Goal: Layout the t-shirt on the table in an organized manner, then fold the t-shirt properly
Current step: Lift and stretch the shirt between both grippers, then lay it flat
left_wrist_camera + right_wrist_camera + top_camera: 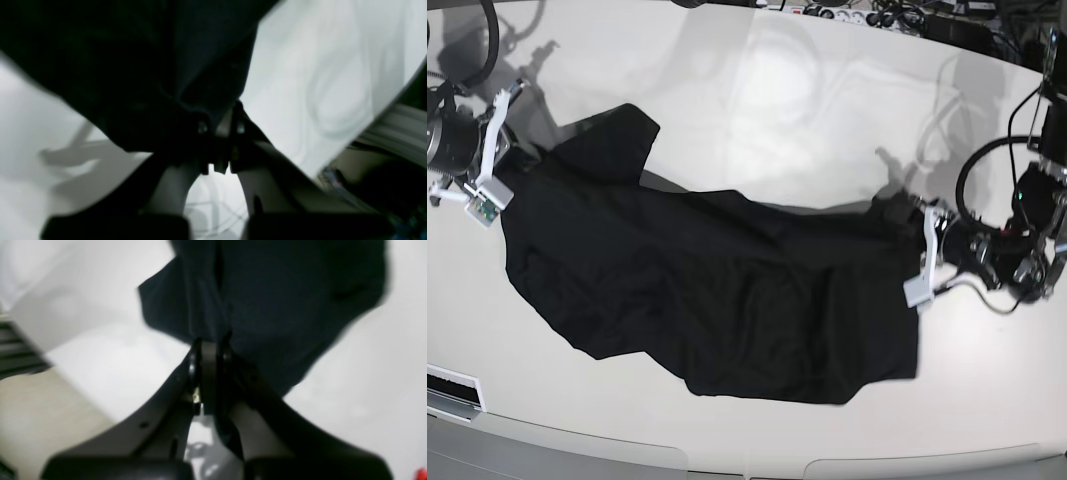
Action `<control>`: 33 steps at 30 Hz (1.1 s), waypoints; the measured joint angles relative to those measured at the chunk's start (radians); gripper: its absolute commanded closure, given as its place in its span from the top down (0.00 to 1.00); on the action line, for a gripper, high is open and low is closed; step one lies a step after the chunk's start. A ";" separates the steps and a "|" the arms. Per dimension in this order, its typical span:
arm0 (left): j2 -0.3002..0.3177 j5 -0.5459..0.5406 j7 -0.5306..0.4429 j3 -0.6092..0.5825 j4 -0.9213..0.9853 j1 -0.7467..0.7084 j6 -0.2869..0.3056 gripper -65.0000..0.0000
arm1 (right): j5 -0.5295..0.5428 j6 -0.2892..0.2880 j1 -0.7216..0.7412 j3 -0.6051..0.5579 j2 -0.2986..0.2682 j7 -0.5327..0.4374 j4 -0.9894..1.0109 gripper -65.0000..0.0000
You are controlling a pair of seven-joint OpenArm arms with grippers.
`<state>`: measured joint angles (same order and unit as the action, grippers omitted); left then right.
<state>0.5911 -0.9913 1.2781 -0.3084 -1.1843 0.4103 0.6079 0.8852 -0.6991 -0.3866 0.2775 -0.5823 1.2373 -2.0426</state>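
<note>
Left end effector (218, 130): nipped shut on t-shirt (757, 290) | right end effector (213, 370): same | arms at opposite sides

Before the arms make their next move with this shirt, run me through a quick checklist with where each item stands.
1. Left fingers closed on the t-shirt: ok, fabric is pinched between them.
2. Right fingers closed on the t-shirt: ok, fabric is pinched there too.
3. Grips at opposite sides of the shirt: ok, one at each side in the base view.
4. Shirt laid out flat and tidy: not ok, it is creased with uneven edges.
5. Shirt over the table, not off its edge: ok.
6. Collar located: cannot tell.
</note>
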 measured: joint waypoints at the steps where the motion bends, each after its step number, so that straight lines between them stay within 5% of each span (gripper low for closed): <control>1: 0.005 -0.016 0.002 0.000 0.000 -0.025 0.010 0.00 | 0.010 0.000 -0.016 0.000 0.001 0.002 0.000 0.00; 5: 0.002 -0.030 -0.044 0.000 0.000 -0.084 0.059 0.00 | 0.001 0.000 -0.047 0.000 0.001 -0.078 0.000 0.00; 7: -0.002 0.050 -0.169 -0.003 0.001 -0.074 0.048 0.00 | -0.105 0.000 -0.032 0.000 0.001 -0.264 0.000 0.00; 10: -0.032 0.222 -0.339 -0.005 0.008 0.025 -0.047 0.00 | -0.309 0.190 0.077 -0.002 0.017 -0.472 0.001 0.00; 13: -0.088 0.282 -0.307 -0.010 0.018 0.286 -0.104 0.00 | -0.469 0.344 0.309 -0.004 0.008 -0.468 0.002 0.00; 16: -0.140 0.275 -0.271 -0.001 0.008 0.620 -0.113 0.00 | -0.479 0.406 0.496 0.002 -0.082 -0.448 0.000 0.00; 20: -0.150 0.227 -0.244 0.008 -0.008 0.838 -0.099 0.00 | -0.474 0.379 0.565 0.003 -0.165 -0.428 -0.001 0.00; 24: -0.137 0.253 -0.192 0.001 0.024 0.772 -0.080 0.00 | -0.444 0.395 0.547 0.003 -0.196 -0.391 0.001 0.00; 27: -0.131 0.235 -0.174 0.000 0.046 0.673 -0.076 0.00 | -0.343 0.303 0.475 0.000 -0.180 -0.386 0.003 0.00; 33: -0.085 0.163 -0.140 0.000 0.049 0.404 -0.052 0.00 | -0.131 0.111 0.299 -0.003 -0.110 -0.212 0.021 0.00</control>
<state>0.5060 -0.8284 1.1381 -0.3088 -1.1351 0.8146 0.5556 0.7544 -0.5880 -0.0875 0.2745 -0.6926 1.0248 -2.0216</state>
